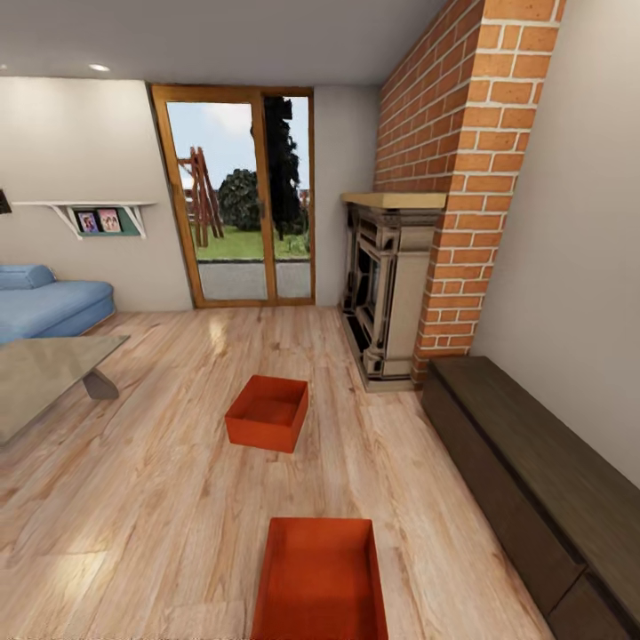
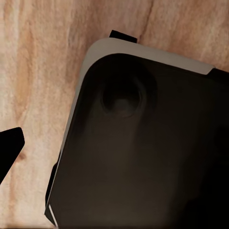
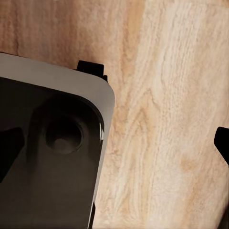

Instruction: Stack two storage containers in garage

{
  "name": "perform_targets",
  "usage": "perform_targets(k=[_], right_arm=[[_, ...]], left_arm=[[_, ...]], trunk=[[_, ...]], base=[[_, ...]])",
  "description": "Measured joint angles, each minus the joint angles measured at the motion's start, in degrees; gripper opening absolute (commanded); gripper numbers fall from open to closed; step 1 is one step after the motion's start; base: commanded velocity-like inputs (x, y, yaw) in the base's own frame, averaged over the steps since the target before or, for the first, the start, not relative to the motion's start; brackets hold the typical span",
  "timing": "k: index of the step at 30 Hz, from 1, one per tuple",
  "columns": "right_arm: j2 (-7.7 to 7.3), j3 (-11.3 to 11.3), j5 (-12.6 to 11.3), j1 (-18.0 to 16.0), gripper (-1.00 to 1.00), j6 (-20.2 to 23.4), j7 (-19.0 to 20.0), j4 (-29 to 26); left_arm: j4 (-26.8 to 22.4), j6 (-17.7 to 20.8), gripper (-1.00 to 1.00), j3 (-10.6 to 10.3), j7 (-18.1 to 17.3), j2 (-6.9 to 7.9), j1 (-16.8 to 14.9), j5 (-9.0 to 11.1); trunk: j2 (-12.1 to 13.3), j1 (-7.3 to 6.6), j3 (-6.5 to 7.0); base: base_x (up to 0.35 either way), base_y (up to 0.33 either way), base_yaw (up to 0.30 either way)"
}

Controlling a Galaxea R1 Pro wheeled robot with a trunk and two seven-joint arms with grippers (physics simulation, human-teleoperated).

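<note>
Two orange-red storage containers stand open-topped on the living room's light wood-plank floor. The nearer container is at the lower edge of the head view, slightly right of centre. The farther container sits about a metre beyond it, toward the glass doors. In the left wrist view my left gripper hangs over my own dark base; one fingertip shows at the frame's edge, spread wide. My right gripper is open with nothing in it, its fingertips far apart above the base and planks.
A long dark wooden bench runs along the right wall. The red-brick fireplace stands behind it. A low glass-topped table and blue sofa are at the left. Wood-framed glass doors close the far wall.
</note>
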Motion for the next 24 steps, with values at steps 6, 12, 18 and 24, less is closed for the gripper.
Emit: perform_targets(k=[6, 12, 18, 24], right_arm=[[-0.19, 0.12, 0.18, 0.0, 1.0, -0.3, 0.35, 0.0], [-0.58, 0.11, 0.37, 0.0, 1.0, -0.4, 0.63, 0.0], [-0.38, 0.21, 0.37, 0.0, 1.0, -0.32, 0.21, 0.0], [-0.24, 0.07, 0.66, 0.0, 1.0, -0.46, 0.1, 0.0]], left_arm=[[-0.05, 0.0, 1.0, 0.04, 0.0, -0.09, 0.0, -0.01], [-0.03, 0.0, 1.0, -0.05, 0.0, -0.01, 0.0, -0.02], [-0.06, -0.01, 1.0, 0.02, 0.0, -0.02, 0.0, -0.01], [-0.05, -0.01, 1.0, -0.05, 0.0, -0.01, 0.0, -0.02]], trunk=[[0.0, 0.0, -0.55], [0.0, 0.0, -1.09], [0.0, 0.0, -1.64], [0.0, 0.0, -2.18]], base=[[0.0, 0.0, 0.091], [0.0, 0.0, 0.019], [0.0, 0.0, 0.001], [0.0, 0.0, 0.0]])
